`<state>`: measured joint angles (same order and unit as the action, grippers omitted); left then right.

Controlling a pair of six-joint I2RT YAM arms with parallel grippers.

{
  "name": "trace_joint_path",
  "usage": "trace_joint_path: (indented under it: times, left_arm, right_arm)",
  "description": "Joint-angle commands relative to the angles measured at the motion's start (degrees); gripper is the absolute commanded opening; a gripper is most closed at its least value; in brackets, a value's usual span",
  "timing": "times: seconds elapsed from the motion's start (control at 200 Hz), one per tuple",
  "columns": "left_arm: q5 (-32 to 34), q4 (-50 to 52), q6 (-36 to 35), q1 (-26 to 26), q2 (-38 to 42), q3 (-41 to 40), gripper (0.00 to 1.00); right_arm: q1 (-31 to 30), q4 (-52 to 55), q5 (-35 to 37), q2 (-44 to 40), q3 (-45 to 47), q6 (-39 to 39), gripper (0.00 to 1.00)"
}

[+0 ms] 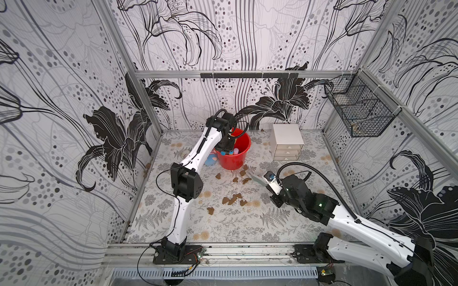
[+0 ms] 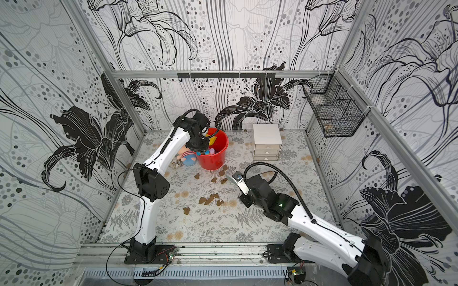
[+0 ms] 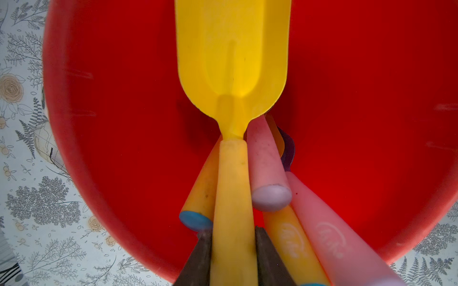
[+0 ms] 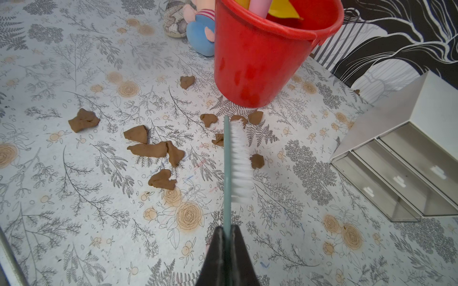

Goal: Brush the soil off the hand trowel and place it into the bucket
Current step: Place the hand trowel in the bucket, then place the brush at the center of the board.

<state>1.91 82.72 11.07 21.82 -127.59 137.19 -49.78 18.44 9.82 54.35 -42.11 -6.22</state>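
The yellow hand trowel [image 3: 233,62] stands blade-down inside the red bucket [image 3: 111,123], with no soil on the blade. My left gripper [image 3: 233,230] is over the bucket [image 1: 235,161], its dark fingers pressed against both sides of the trowel's handle. Brown soil [image 4: 153,149] lies scattered in clumps on the floral table in front of the bucket [image 4: 255,66]; both top views show the clumps [image 1: 233,199]. My right gripper [image 4: 227,226] is shut on a teal brush [image 4: 239,158] with white bristles, held well above the table, right of the bucket.
Pink and orange tool handles [image 3: 267,163] lean in the bucket beside the trowel. A plush toy [image 4: 200,32] lies against the bucket's left side. A white drawer box [image 1: 287,143] stands at the back right. A wire basket [image 1: 359,111] hangs on the right wall.
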Motion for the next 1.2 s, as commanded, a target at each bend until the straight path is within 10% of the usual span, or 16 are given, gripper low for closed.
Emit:
trace_joint_path:
  times: [0.0,0.541,0.911,1.197]
  left_arm:
    - [0.61,-0.35,-0.58,-0.2,0.78,2.04,0.35]
    - [1.04,-4.41,0.62,-0.12,17.19,-4.13,0.45]
    - [-11.73,-50.05,10.91,-0.2,56.65,-61.21,0.49]
    - [-5.36,-63.43,16.52,-0.33,73.4,-85.85,0.53]
  right_arm:
    - [0.29,0.55,0.66,-0.81,0.29,1.66,0.0]
    - [0.25,-0.22,-0.95,0.27,-2.55,2.04,0.0]
    - [1.94,-9.04,-15.18,6.74,-3.5,10.86,0.0]
    - [19.57,-11.24,-27.44,1.31,4.45,17.84,0.0]
